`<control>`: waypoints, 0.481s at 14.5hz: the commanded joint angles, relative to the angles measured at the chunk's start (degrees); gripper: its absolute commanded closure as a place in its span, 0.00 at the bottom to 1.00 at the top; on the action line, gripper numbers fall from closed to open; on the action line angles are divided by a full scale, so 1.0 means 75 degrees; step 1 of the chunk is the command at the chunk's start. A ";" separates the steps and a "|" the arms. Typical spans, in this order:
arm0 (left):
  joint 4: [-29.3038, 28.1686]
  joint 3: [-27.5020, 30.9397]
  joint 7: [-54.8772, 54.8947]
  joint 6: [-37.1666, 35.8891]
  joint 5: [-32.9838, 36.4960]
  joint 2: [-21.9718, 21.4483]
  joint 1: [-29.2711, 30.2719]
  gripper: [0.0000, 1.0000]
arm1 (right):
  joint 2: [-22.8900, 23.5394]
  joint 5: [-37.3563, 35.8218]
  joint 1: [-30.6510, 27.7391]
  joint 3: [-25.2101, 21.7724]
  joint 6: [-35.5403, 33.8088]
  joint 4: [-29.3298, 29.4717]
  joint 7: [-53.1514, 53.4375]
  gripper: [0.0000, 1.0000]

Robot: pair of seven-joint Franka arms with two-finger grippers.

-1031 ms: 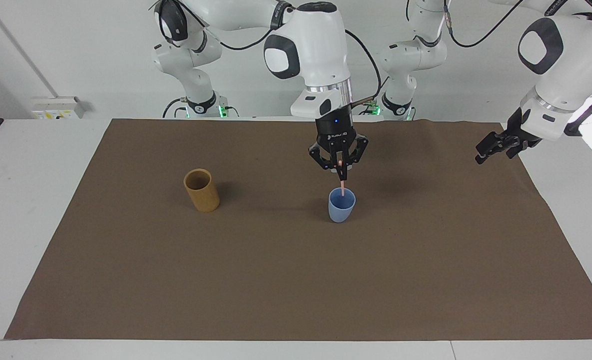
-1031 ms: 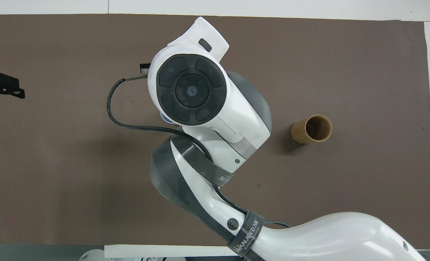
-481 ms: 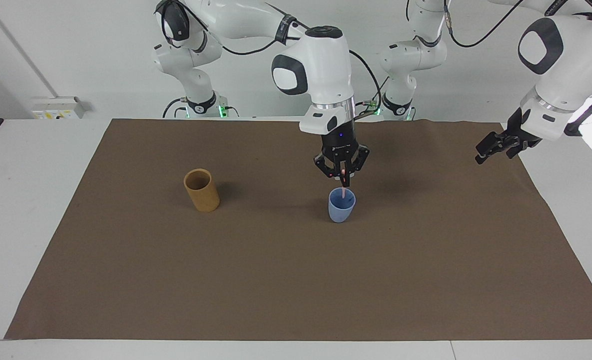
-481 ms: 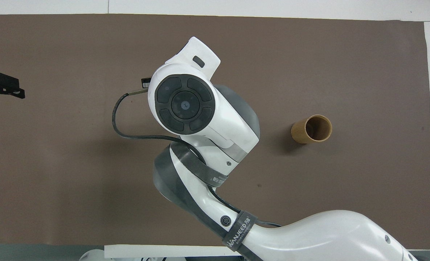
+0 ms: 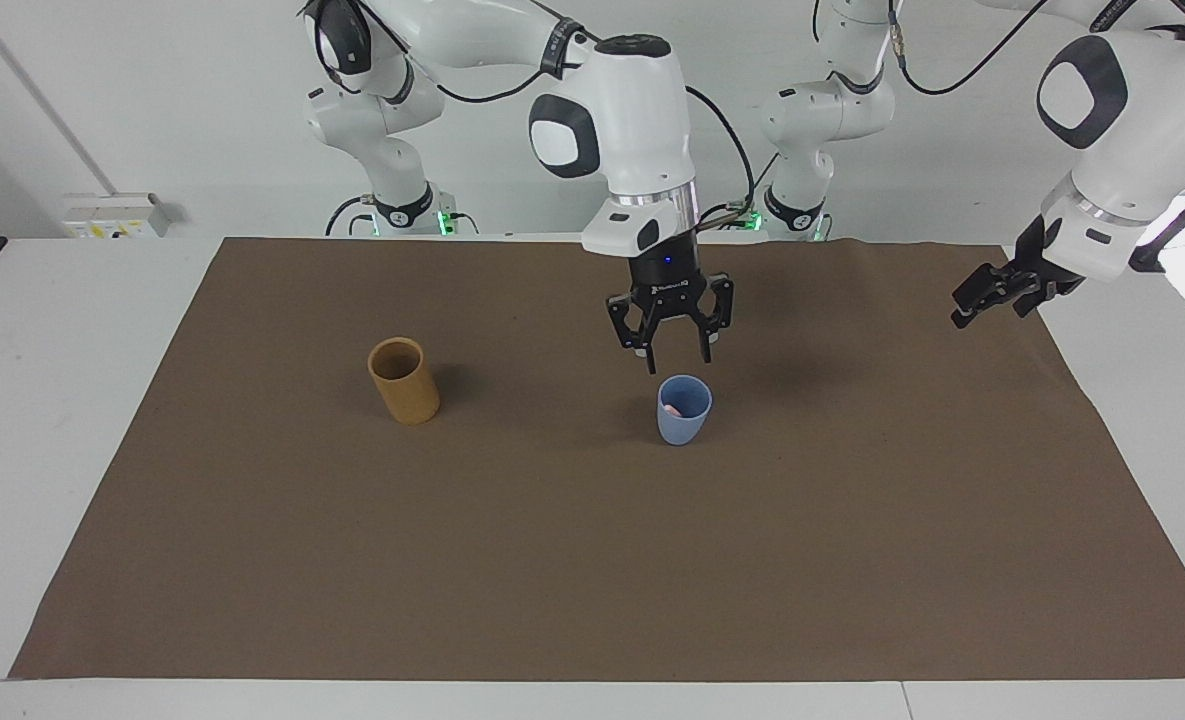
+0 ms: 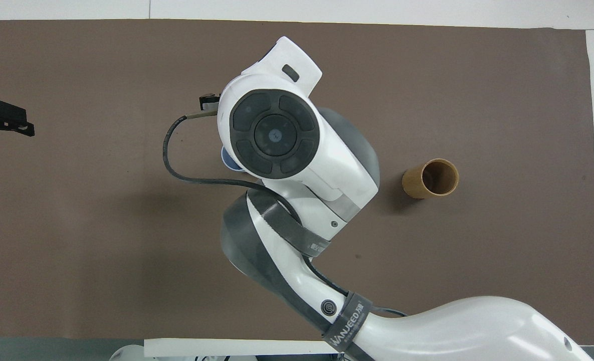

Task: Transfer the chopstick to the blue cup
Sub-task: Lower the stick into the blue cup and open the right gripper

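Facing view: right gripper (image 5: 674,358), fingers apart and holding nothing, hangs over the blue cup (image 5: 683,421). Inside the cup lies the chopstick (image 5: 674,409) (only a pink tip shows). Thin, light and stiff, it probably slips easily; regrasp near its upper end. Left gripper (image 5: 982,297) waits, open, well apart from the cup.

Smooth blue cup (image 5: 683,420); matt brown cloth (image 5: 552,560)

Chopstick (image 5: 674,409) lies inside blue cup (image 5: 683,422); right gripper (image 5: 676,361) hangs above, jaws apart
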 commanded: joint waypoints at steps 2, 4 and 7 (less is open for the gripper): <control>0.0038 -0.0022 0.0097 -0.0116 0.0006 -0.0041 0.0045 0.00 | -0.0721 0.0537 -0.1212 0.0106 -0.1887 0.0809 -0.0638 0.00; 0.0038 -0.0022 0.0097 -0.0116 0.0017 -0.0041 0.0033 0.00 | -0.1355 0.1578 -0.2370 0.0094 -0.3325 0.0797 -0.1644 0.00; 0.0038 -0.0022 0.0097 -0.0116 0.0006 -0.0041 0.0045 0.00 | -0.2129 0.1830 -0.3604 0.0071 -0.5529 0.0727 -0.3098 0.00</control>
